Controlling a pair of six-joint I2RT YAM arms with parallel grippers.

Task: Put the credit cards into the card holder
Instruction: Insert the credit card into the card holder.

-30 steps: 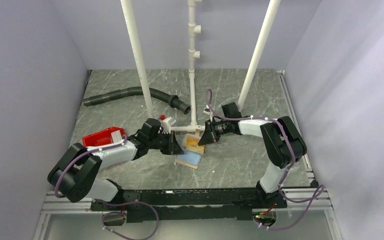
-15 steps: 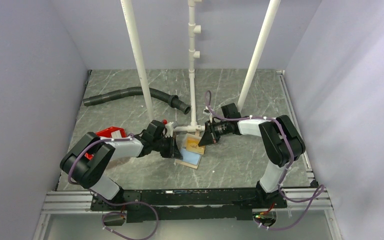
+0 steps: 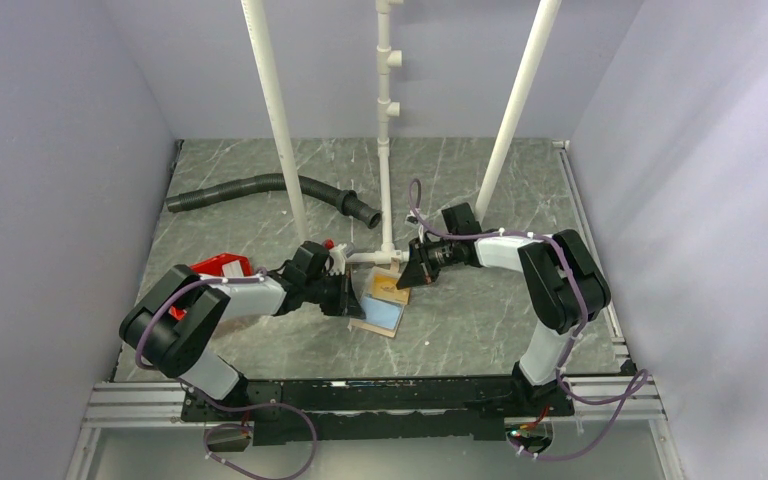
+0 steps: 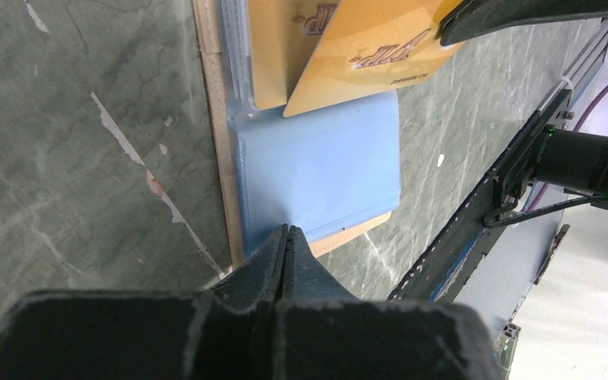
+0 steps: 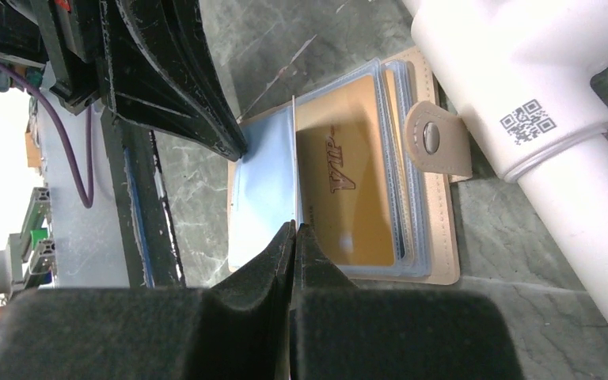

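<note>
The card holder lies open on the table, with a tan rim, a pale blue inside and a snap tab. A gold card sits in its clear sleeves. My left gripper is shut and empty, its tips resting on the near edge of the blue flap; it also shows in the top view. My right gripper is shut on a second gold credit card, held over the holder and seen edge-on in the right wrist view. The right gripper also shows in the top view.
A red bin sits left of the holder, partly hidden by my left arm. A white pipe frame stands just behind the holder, and its fitting is close to the snap tab. A black hose lies at the back left.
My left arm's elbow has swung in over the red bin, while its gripper has come down onto the holder. The right gripper and its card have hardly moved.
</note>
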